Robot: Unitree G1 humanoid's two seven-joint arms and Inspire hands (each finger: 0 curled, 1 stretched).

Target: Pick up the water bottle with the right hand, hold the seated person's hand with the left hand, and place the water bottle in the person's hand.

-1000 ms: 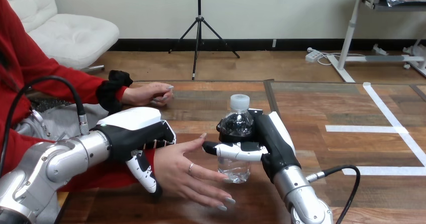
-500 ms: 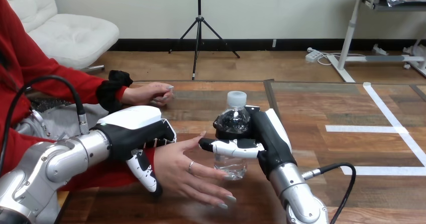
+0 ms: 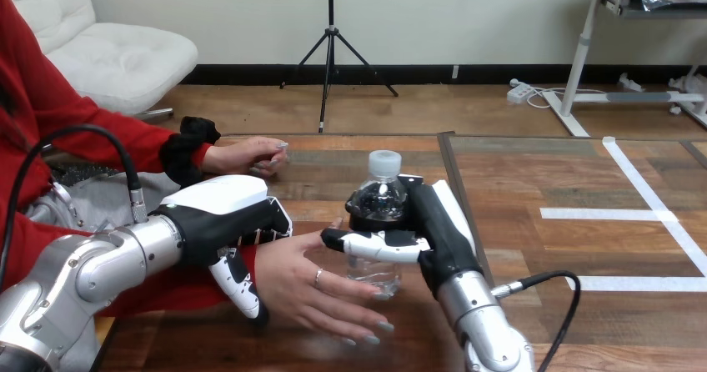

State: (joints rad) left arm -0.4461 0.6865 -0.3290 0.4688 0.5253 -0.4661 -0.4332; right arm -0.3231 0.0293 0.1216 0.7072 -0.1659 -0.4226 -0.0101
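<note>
At the middle of the wooden plank counter point(image 3: 517, 180), the right hand point(image 3: 440, 232) is gripping the water bottle point(image 3: 379, 209), its black-and-white jointed thumb wrapping across the near side of the clear body while the fingers are curling round the far side. The bottle is a ribbed, transparent plastic cylinder with a pale round cap, and it is standing upright in that grasp. Its base is just behind the fingers of the person's hand point(image 3: 310, 282), though I cannot tell whether the two are touching.

To the left, the person's hand is lying open, palm facing away from me, with the fingers stretching right, toward the bottle. The left hand point(image 3: 218, 209), with its smooth white shell on the back and black palm, is closing round the wrist just behind that open palm: the fingers are curling over the far side and the thumb is reaching down the near side. Farther left and back, the person's other hand point(image 3: 250, 155) is resting loosely curled on the counter.
</note>
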